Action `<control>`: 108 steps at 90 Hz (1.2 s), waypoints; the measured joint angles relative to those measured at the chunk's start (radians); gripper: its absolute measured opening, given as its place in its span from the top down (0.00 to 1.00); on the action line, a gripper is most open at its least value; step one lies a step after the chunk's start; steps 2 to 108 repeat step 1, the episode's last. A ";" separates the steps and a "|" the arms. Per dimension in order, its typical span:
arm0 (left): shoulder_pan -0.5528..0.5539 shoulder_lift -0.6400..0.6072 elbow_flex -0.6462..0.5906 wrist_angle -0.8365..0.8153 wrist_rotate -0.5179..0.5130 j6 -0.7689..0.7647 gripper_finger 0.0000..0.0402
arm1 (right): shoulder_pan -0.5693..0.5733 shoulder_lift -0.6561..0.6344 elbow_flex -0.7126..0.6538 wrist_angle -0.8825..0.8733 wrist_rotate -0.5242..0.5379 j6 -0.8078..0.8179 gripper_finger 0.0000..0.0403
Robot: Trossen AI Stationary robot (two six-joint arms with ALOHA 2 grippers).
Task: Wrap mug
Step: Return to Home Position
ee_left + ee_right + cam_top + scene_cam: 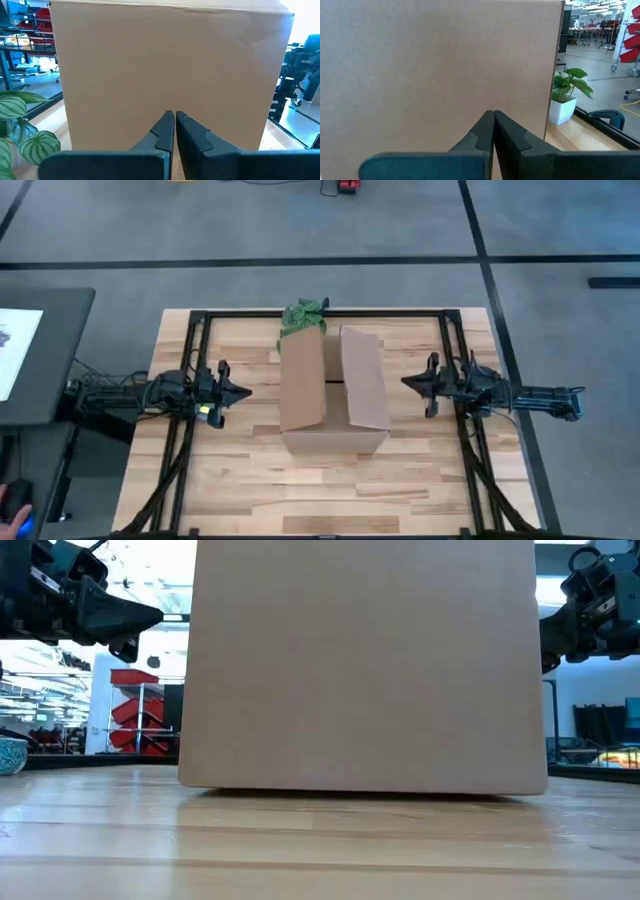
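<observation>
A brown cardboard box (333,395) stands in the middle of the table with its two top flaps raised. Green potted plants stand at the box's far side; the mug is hidden. My left gripper (243,391) hovers shut to the left of the box, pointing at its left wall (170,65). My right gripper (408,382) hovers shut to the right of the box, pointing at its right wall (440,65). Neither touches the box.
A black frame (200,320) runs around the wooden table top. A grey side table (40,350) with a sheet stands off the left edge. Bare wood lies in front of the box (330,490). A green-leaved plant (22,130) shows in the left wrist view.
</observation>
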 joint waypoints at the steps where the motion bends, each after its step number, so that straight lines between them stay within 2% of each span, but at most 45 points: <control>1: 0.000 0.000 0.000 0.000 0.000 0.000 1.00 | 0.000 0.000 0.000 0.000 0.000 0.000 1.00; 108: 0.000 0.000 0.000 0.000 0.000 0.000 1.00 | 0.000 0.000 0.000 0.000 0.000 0.000 1.00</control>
